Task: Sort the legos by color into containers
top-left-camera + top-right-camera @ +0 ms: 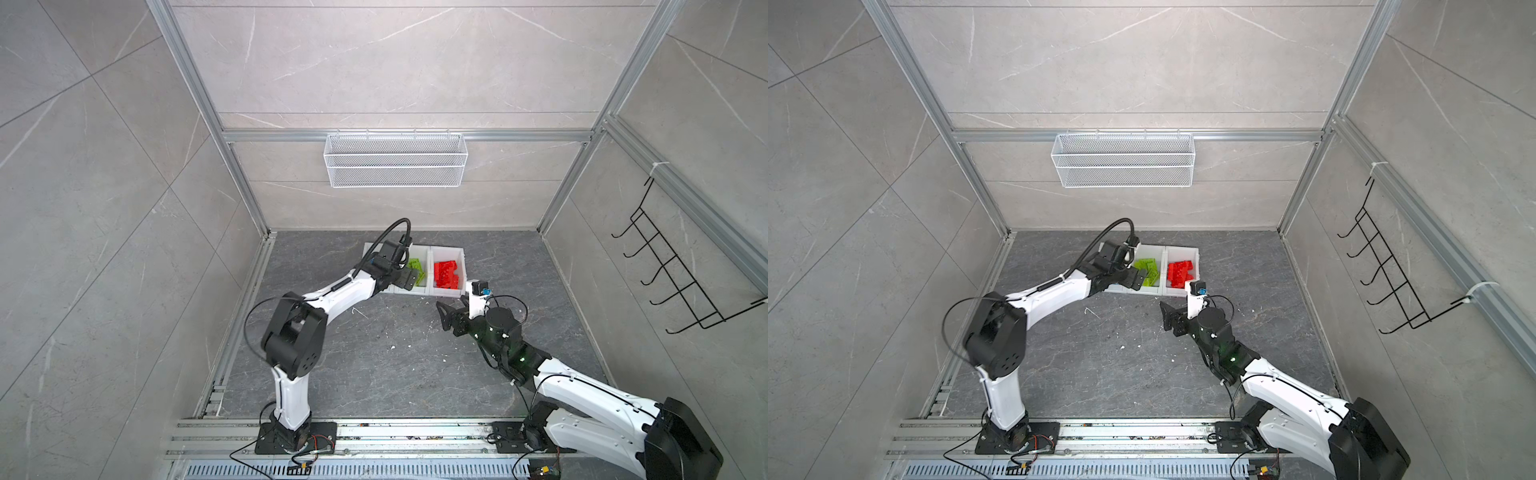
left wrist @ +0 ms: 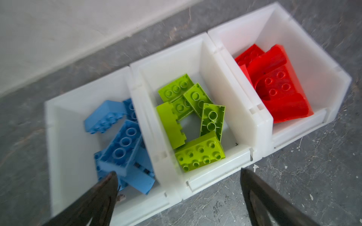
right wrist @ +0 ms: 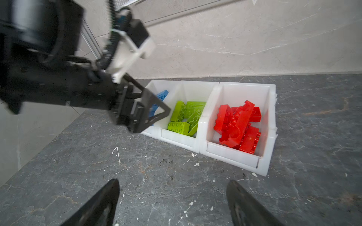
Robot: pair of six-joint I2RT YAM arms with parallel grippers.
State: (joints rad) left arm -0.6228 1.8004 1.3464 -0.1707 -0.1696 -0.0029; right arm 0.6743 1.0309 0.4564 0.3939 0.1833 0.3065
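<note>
Legos [image 2: 199, 156]: sorted by color inside containers [image 2: 242, 109].
Left gripper [image 2: 178, 174]: fingers spread over containers.
Right gripper [image 3: 174, 184]: fingers spread above table [image 3: 156, 166].

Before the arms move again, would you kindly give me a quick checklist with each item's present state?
1. Left gripper open, empty: ok.
2. Right gripper open, empty: ok.
3. Blue legos alone in one end container: ok.
4. Green legos alone in the middle container: ok.
5. Red legos alone in the other end container: ok.
6. Left fingertip clear of the blue legos: cannot tell.
</note>
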